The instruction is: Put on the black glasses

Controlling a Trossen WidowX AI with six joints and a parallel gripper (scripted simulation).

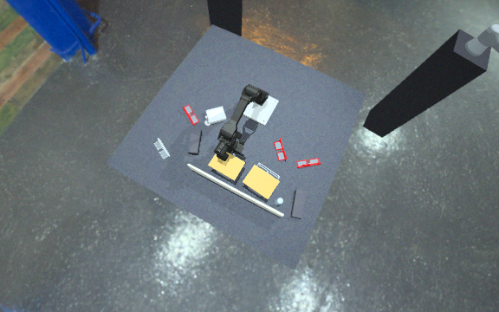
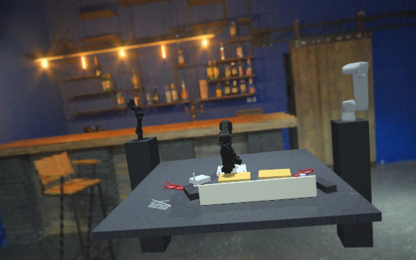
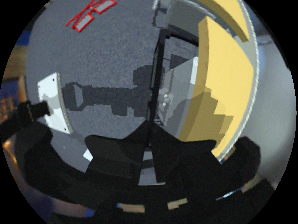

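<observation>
On the grey tabletop [image 1: 293, 108] [image 2: 244, 213] [image 3: 107, 60], centre of the top view, the claw [image 1: 237, 155] [image 3: 148, 123] grips the black glasses [image 1: 240, 155] [image 3: 156, 75], not yet released; seating I cannot tell.

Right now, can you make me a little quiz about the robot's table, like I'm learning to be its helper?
1. Count: how many red glasses show in the view from above?
2. True or false: the white glasses near the table's edge are between the jaws.
3. Choose: what color are the tops of the two blocks behind the long pale board?
A) green
B) yellow
C) purple

Key: 1. Three. 2. False. 3. B.
</observation>
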